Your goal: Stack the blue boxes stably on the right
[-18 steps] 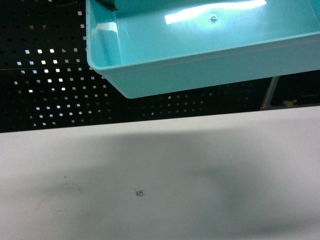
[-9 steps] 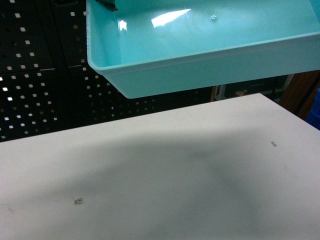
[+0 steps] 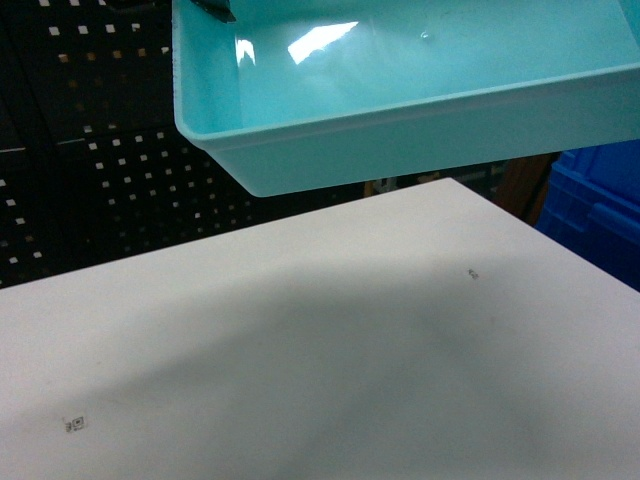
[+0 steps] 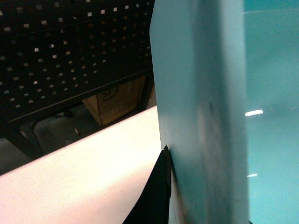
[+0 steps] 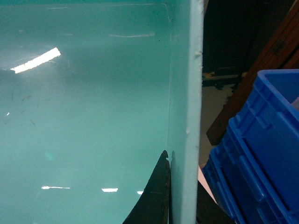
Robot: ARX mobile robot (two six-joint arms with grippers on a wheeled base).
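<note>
The table (image 3: 300,340) fills the near ground in the head view, white, with a small square marker (image 3: 74,424) at 7 o'clock and a dark speck (image 3: 473,273) toward 3 o'clock. Above it the tub (image 3: 400,110) hangs in the air, clear of the table, spanning 11 to 2 o'clock and casting a broad shadow below. The left gripper (image 4: 161,186) is clamped on the tub's left wall; one dark finger (image 4: 156,196) lies flat against the outer face of that wall. The right gripper (image 5: 170,196) pinches the right wall, with a dark finger (image 5: 156,196) on the inner face and another just outside. Farther off, at 3 o'clock past the table's right edge, stands a blue crate (image 3: 600,210), well below the tub. A black pegboard (image 3: 90,170) closes the background at 9 to 10 o'clock.
</note>
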